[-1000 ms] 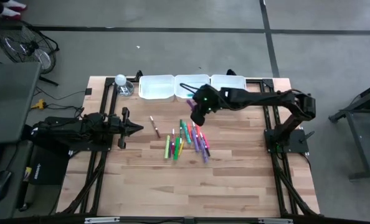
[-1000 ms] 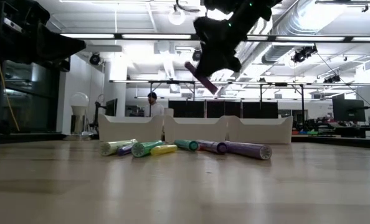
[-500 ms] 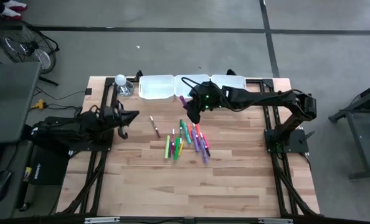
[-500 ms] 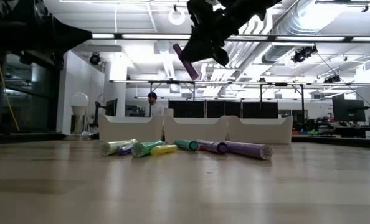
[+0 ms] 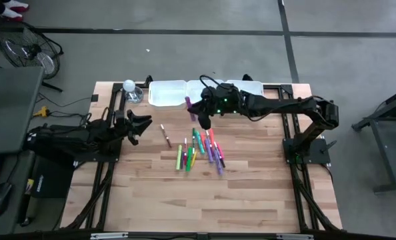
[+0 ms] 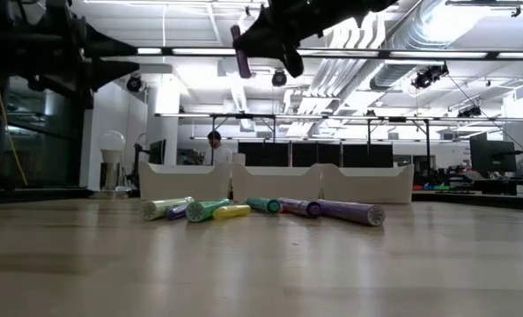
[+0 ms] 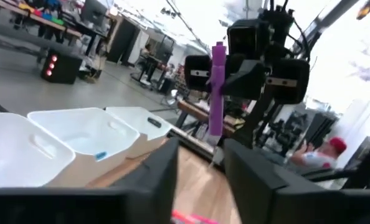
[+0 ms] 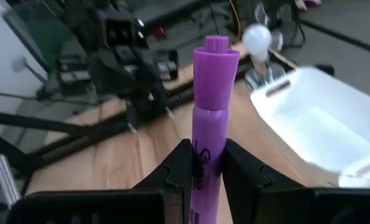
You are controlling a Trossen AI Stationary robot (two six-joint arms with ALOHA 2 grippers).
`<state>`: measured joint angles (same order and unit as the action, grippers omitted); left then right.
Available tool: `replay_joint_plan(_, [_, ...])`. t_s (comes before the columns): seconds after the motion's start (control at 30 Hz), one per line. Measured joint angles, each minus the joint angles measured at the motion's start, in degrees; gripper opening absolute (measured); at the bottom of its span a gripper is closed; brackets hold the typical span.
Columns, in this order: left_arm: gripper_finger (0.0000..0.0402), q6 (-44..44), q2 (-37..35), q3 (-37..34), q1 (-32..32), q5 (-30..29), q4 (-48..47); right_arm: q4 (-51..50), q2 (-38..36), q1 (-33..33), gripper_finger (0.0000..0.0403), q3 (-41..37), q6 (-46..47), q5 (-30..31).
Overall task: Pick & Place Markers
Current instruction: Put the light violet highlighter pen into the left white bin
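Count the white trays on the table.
3, side by side along the far edge: left tray, middle tray partly under the right gripper holding a purple marker, right tray.

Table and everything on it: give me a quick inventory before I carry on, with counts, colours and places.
Table: one, light wood.
Trays: three, white, in a row along the far edge.
Markers on table: a loose cluster, exact count unclear; green, yellow, orange, red, pink, purple; mid-table.
Lone marker: one, colour unclear, left of the cluster.
Purple marker: one, held in the air near the trays.
Bulb-like object: one, white, far left corner.
People: at least two, in the room around.
Right gripper: shut on purple marker.
Left gripper: open, empty, left side.
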<state>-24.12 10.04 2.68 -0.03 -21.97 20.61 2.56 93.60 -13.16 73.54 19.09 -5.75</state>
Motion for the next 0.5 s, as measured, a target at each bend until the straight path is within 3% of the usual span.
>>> replay_joint_plan(0.17, [0.0203, -1.1, 5.9, 0.1, 0.0, -1.3, 7.4, 4.9, 0.0, -0.6, 0.0058, 0.0, 0.3, -1.5])
replay_joint_plan(0.3, [0.0211, -2.3, 11.4, 3.5, 0.0, -1.4, 8.4, 7.4, 0.0, -1.3, 0.0058, 0.0, 1.4, -2.3])
replay_joint_plan(0.5, [0.0211, 2.8, 21.9, 13.0, 0.1, -1.6, 6.3, 9.7, 0.0, -2.7, 0.0058, 0.0, 2.0, -4.5])
